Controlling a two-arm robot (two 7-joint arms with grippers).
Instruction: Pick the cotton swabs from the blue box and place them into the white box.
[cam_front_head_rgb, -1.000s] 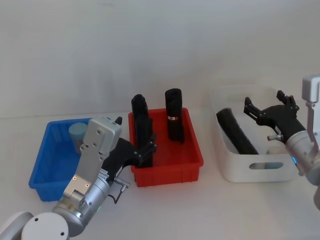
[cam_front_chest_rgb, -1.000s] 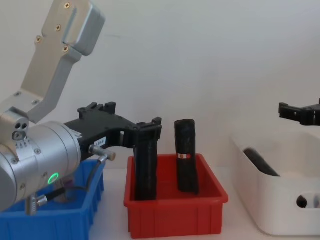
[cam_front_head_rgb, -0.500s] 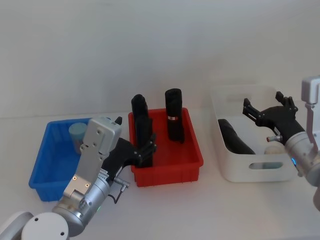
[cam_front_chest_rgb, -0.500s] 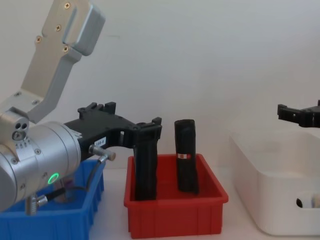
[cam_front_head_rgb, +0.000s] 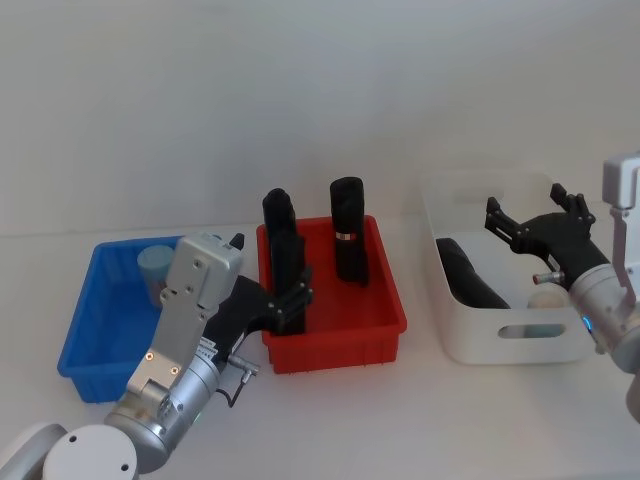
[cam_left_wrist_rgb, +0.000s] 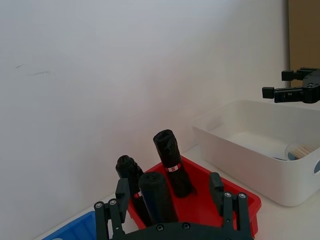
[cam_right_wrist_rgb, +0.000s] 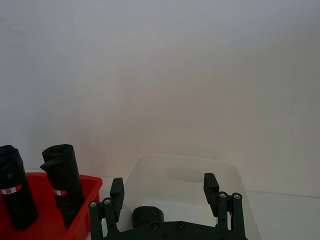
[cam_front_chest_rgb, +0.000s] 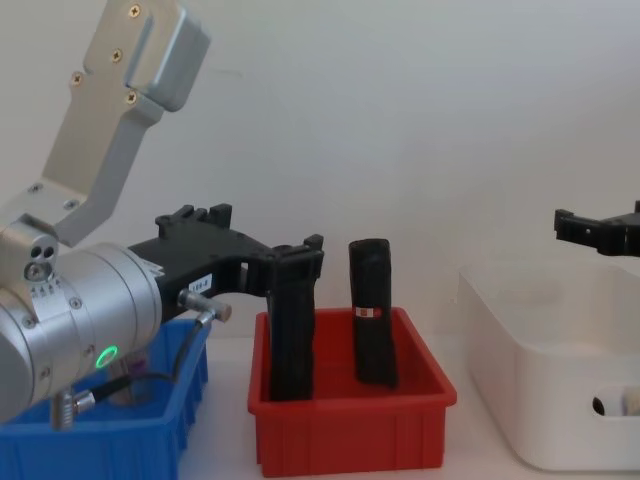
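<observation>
On the white desk (cam_front_head_rgb: 400, 420) three bins stand in a row. At the left is the blue box (cam_front_head_rgb: 85, 330), with one jar of cotton swabs (cam_front_head_rgb: 155, 270) upright in its far corner, its pale lid showing above the rim. The left gripper (cam_front_head_rgb: 285, 300) hovers between the blue box and the red bin (cam_front_head_rgb: 370, 330), just over the red bin's near left corner. Its fingers (cam_left_wrist_rgb: 122, 192) are spread wide and hold nothing, and in the left wrist view the black rolls show between them, farther off. In the chest view the left gripper (cam_front_chest_rgb: 295, 260) reaches in from the left, level with the top of the nearest black roll.

The red bin, in the middle, holds three black rolls (cam_front_head_rgb: 347, 240) standing upright: two at the left side, one behind the other, and one with a small red and white band toward the far right.

At the right stands the white box (cam_front_head_rgb: 500, 335). A black roll (cam_front_head_rgb: 470, 278) lies slanted on its floor, and a second jar of cotton swabs (cam_left_wrist_rgb: 302, 150) lies by its near right wall, tan sticks showing through the clear side. The right gripper (cam_front_head_rgb: 530, 222) hangs above the white box, over its right half, clear of the rim. Its fingers (cam_right_wrist_rgb: 116, 189) are wide apart and empty, with the white box below them.
</observation>
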